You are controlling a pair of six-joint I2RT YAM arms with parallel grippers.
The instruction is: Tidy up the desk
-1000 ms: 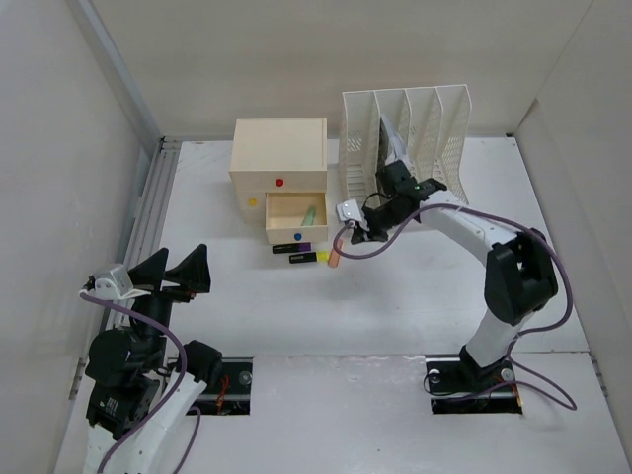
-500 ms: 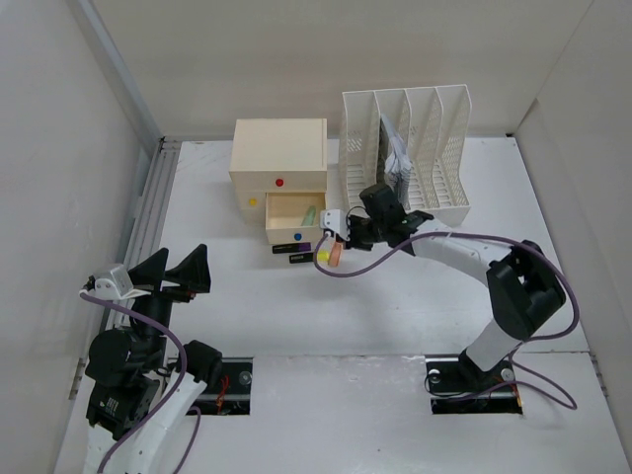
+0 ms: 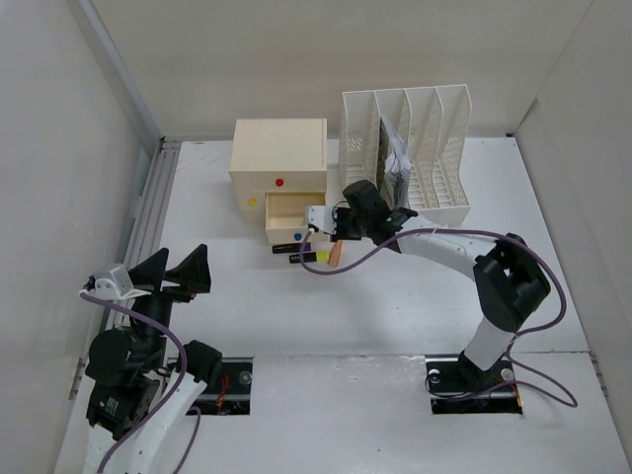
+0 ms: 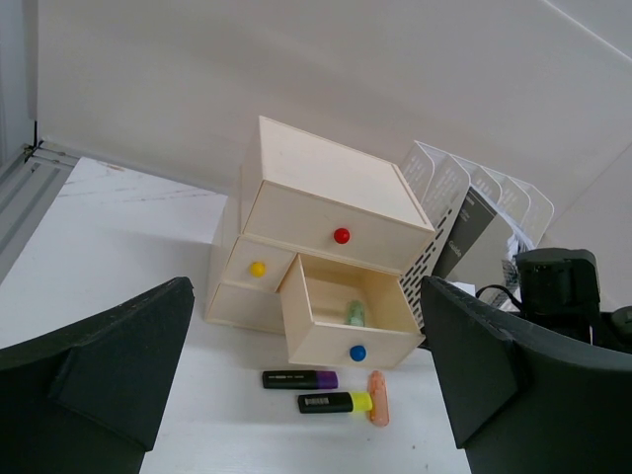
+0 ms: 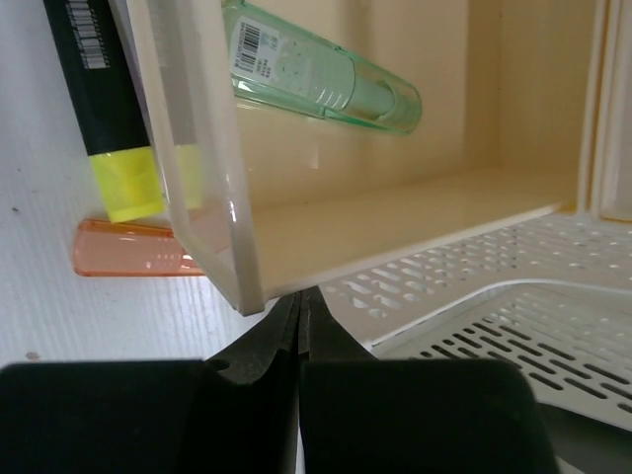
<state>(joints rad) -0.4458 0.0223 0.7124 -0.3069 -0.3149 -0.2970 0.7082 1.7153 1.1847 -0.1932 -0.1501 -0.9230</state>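
The desk [image 3: 395, 306] is a white tabletop. On it, in front of the open bottom drawer [image 3: 294, 219] with a blue knob, lie a purple-capped black marker [image 3: 287, 248], a yellow-capped black marker [image 3: 305, 258] and an orange marker [image 3: 334, 254]. A green tube [image 5: 321, 84] lies inside the drawer. My right gripper [image 3: 333, 233] is shut and empty, its tips [image 5: 301, 293] at the drawer's front right corner, next to the orange marker [image 5: 133, 249]. My left gripper [image 3: 176, 272] is open and empty, far back at the near left; in its wrist view [image 4: 306, 395] it faces the drawer [image 4: 346, 331] and the markers.
The cream drawer box [image 3: 279, 158] stands at the back centre, with red and yellow knobs on its shut drawers. A white slotted file rack [image 3: 407, 148] holding papers stands right of it, close behind my right gripper [image 5: 474, 296]. Pale walls surround the desk.
My right gripper has moved left and forward from the file rack to the open drawer's front right corner. The left arm and the markers have not moved.
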